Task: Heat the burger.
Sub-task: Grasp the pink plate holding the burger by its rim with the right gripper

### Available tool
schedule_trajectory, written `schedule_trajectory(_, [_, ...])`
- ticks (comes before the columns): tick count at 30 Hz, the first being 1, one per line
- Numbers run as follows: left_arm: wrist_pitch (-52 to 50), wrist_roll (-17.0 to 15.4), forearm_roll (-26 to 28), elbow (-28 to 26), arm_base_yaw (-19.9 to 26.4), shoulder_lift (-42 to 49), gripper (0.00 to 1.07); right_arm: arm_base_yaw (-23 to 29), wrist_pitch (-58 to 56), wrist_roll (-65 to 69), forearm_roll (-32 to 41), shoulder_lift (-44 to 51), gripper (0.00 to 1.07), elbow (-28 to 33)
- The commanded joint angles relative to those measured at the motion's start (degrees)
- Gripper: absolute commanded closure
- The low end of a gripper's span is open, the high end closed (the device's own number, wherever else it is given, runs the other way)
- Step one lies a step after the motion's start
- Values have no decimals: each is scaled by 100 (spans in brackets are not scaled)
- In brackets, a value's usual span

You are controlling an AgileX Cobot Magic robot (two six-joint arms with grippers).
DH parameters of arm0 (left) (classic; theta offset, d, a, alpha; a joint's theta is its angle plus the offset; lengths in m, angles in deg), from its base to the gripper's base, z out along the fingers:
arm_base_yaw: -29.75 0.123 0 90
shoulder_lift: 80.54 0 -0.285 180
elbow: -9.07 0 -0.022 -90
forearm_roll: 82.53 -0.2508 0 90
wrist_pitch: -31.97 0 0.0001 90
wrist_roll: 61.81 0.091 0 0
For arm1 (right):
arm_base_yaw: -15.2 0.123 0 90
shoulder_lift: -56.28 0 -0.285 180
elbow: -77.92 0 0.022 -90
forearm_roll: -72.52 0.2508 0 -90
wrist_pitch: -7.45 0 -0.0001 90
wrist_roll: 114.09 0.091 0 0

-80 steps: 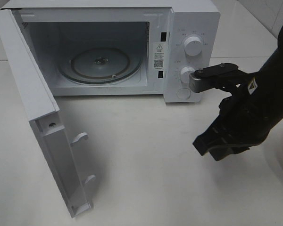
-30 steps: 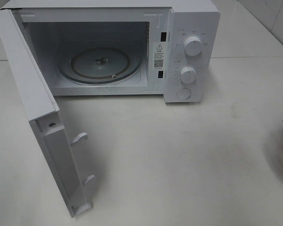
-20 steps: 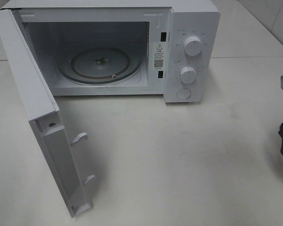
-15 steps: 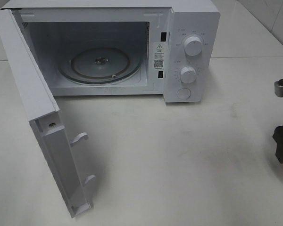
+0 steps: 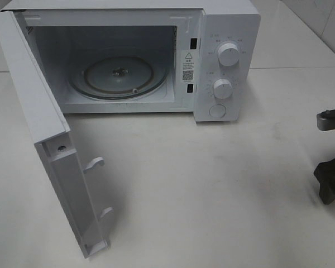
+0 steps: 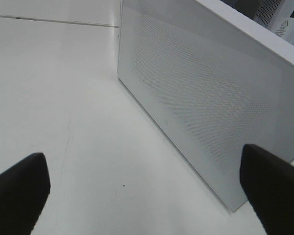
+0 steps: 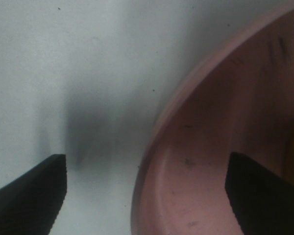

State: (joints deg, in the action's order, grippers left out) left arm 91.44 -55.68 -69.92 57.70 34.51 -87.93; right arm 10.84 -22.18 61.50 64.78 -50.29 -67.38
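Straddling the plate rim is where the right gripper [image 7: 146,196] sits: fingers [image 7: 27,196] spread wide, nothing pinched, one tip over the table [image 7: 63,58], the other over the inside of the pink plate [image 7: 225,98]. Only the burger's edge is in shot, further in on that plate. My take: get the rim deep and square between the tips before clamping, then lift level so the bun doesn't slide. The left gripper [image 6: 147,196] hangs wide open and empty beside the microwave door [image 6: 201,98]. From up high, the microwave [image 5: 226,22] is at 11 o'clock, door swung toward 8, glass turntable [image 5: 118,75] bare, right arm at 3. The table is plain white, with what looks like tile at 1 o'clock.
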Motion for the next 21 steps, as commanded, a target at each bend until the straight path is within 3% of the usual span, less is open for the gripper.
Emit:
schedule_trajectory(1, [-40, 0, 6, 17, 23, 97, 9, -23, 97, 23, 29, -229, 24, 17])
schedule_trajectory(8, [-40, 0, 6, 17, 23, 97, 9, -23, 103, 80, 29, -281, 32, 17])
schedule_trajectory(10, [-40, 0, 6, 17, 23, 97, 9, -23, 86, 178, 29, -281, 45, 17])
schedule_trajectory(11, [-40, 0, 6, 17, 23, 97, 9, -23, 86, 178, 29, -281, 45, 17])
schedule_trajectory(12, [-40, 0, 6, 17, 23, 97, 9, -23, 69, 195, 29, -281, 56, 17])
schedule_trajectory(13, [-40, 0, 6, 17, 23, 97, 9, -23, 69, 195, 29, -281, 56, 17])
schedule_trajectory(15, [-40, 0, 6, 17, 23, 97, 9, -23, 40, 201, 40, -281, 74, 17])
schedule_trajectory(16, [-40, 0, 6, 17, 23, 97, 9, -23, 40, 201, 40, -281, 74, 17])
schedule_trajectory(17, [-40, 0, 6, 17, 23, 97, 9, -23, 29, 264, 74, -281, 87, 17])
schedule_trajectory(18, [-40, 0, 6, 17, 23, 97, 9, -23, 23, 309, 74, -281, 94, 17])
schedule_trajectory(19, [-40, 0, 6, 17, 23, 97, 9, -23, 23, 309, 74, -281, 94, 17])
schedule_trajectory(20, [-40, 0, 6, 17, 23, 97, 9, -23, 6, 372, 74, -281, 105, 17])
schedule_trajectory(21, [-40, 0, 6, 17, 23, 97, 9, -23, -6, 395, 74, -281, 107, 17])
